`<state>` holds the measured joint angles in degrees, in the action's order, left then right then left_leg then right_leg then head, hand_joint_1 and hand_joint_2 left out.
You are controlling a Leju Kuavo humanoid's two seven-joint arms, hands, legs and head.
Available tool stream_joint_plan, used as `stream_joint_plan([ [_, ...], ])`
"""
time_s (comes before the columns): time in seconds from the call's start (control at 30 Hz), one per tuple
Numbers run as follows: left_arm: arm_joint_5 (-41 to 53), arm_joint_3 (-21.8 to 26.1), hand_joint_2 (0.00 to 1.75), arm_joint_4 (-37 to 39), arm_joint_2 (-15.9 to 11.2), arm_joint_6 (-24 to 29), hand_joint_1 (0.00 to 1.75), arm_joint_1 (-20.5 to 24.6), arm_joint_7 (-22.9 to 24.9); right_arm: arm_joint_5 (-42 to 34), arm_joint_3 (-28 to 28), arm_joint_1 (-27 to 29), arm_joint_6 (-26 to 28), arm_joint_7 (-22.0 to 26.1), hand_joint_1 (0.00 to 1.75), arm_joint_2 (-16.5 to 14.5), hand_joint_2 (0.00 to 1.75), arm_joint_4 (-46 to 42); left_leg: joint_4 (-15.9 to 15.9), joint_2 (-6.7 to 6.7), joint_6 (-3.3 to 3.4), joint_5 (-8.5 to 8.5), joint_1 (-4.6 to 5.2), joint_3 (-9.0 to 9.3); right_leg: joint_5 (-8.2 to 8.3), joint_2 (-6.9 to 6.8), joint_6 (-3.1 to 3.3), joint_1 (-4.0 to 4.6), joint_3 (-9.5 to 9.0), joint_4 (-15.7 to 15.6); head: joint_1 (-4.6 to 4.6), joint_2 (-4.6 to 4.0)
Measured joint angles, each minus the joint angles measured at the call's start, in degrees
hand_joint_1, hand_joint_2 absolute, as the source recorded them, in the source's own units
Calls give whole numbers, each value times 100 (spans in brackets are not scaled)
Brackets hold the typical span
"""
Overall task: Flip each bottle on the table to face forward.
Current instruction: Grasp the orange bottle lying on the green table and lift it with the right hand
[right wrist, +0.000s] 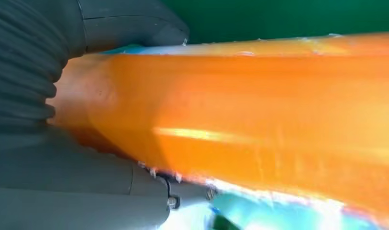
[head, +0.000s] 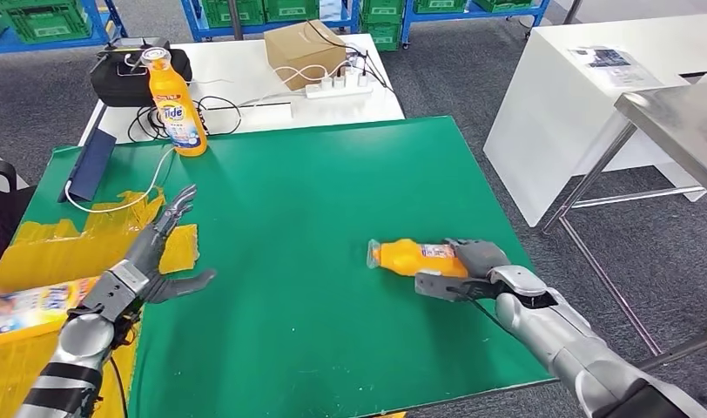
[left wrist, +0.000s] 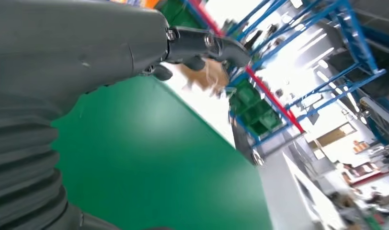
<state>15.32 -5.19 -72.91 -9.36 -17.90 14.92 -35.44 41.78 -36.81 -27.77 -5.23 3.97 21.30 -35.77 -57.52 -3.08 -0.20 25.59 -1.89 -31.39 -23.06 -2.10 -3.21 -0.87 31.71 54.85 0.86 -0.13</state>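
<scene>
Lying on its side on the green mat-covered table (head: pixel 315 218) was an orange plastic detergent bottle (head: pixel 411 257), cap end pointing toward the robot's left, and the robot's right hand (head: pixel 472 266) was wrapped around its base end, thumb on the near side and fingers over the top, so it was clearly grasping it. From the right wrist camera the orange body of that bottle (right wrist: pixel 259 110) ran right across the frame with the grey thumb (right wrist: pixel 135 28) pressed against it. A second orange bottle with a Tide label (head: pixel 174 104) was standing upright at the far left corner of the green surface, well apart from the one being held, label facing the camera. The left hand (head: pixel 163 257) was over the left part of the table with its fingers spread out and nothing in it, sitting by some yellow tape patches (head: pixel 63 235). At the left edge a person's fingers held another flat orange pack or bottle (head: pixel 32 306), couldn't tell exactly what it was. Behind the green table was a white table (head: pixel 245 78) with a brown cardboard box (head: pixel 305 50), a white power strip (head: pixel 340 85) and a black case (head: pixel 128 74)
</scene>
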Motion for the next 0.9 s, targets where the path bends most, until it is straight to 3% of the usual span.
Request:
stream_joint_plan([
  [0.1, -1057, 449, 0, -632, 140, -710, 0, -672, 358, -1380, 877, 169, 60, 475, 175, -512, 175, -340, 1, -72, -4, -9, -2, -30, 77, 66, -11, 3, 29, 8, 1, 0],
  [0.23, -2218, 951, 175, -1568, 500, -1395, 0, -1412, 897, -2851, 1725, 735, -341, 355, 175, -1227, 175, -1840, -4, -76, -19, -36, 3, -130, 87, 76, -11, 4, 156, 37, -8, 0],
  [0.33, -2508, 1053, 175, -2085, 749, -1457, 0, -1742, 1127, -3320, 1946, 1005, -433, 219, 175, -1633, 175, -2993, -3, -14, -31, -68, 3, -212, 83, 13, -8, 8, 227, 48, -8, 0],
  [0.47, -2376, 1054, 175, -2500, 959, -1347, 0, -1972, 1137, -3385, 1910, 1145, -499, 204, 175, -1986, 175, -3835, 0, -1, -37, -70, 2, -236, 81, 2, -4, 9, 248, 54, -4, 0],
  [0.9, -2375, 820, 175, -2798, 1103, -1358, 0, -2085, 1221, -3258, 1426, 1243, -607, 188, 175, -2350, 175, -4304, 0, 4, -42, -71, 3, -240, 81, 3, -2, 9, 254, 55, -4, 0],
])
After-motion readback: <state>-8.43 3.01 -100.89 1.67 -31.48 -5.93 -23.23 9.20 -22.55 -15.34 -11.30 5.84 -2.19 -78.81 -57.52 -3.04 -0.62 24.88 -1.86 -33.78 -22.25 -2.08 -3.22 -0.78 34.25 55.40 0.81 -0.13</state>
